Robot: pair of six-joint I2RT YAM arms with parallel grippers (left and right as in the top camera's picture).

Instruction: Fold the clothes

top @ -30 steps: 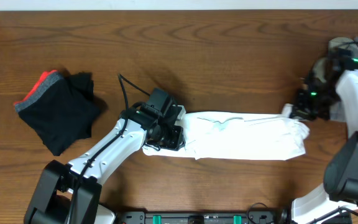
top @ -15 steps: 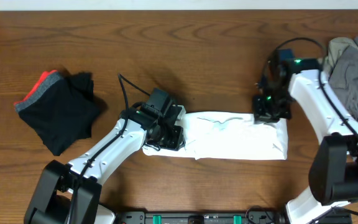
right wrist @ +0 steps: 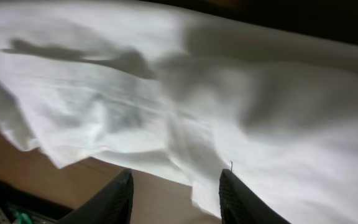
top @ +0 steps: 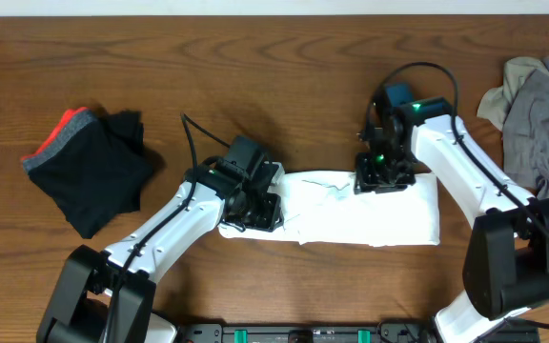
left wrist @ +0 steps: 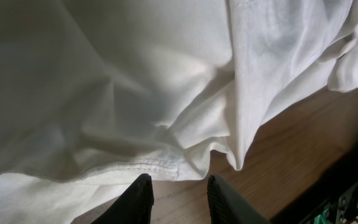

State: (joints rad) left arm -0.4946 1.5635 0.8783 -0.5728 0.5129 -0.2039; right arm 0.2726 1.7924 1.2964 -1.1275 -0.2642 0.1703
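L gripper [left wrist: 179,182], R gripper [right wrist: 176,176] apart over white tee [top: 351,219], per wrist cams only

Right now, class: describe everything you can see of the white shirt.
The white shirt is soft, thin-looking fabric, folded into a long, wrinkled band. It lies flat on the wooden table, near the front edge. A stitched hem shows at its left end, where the left gripper sits. The right gripper is at its upper edge, jaws apart.
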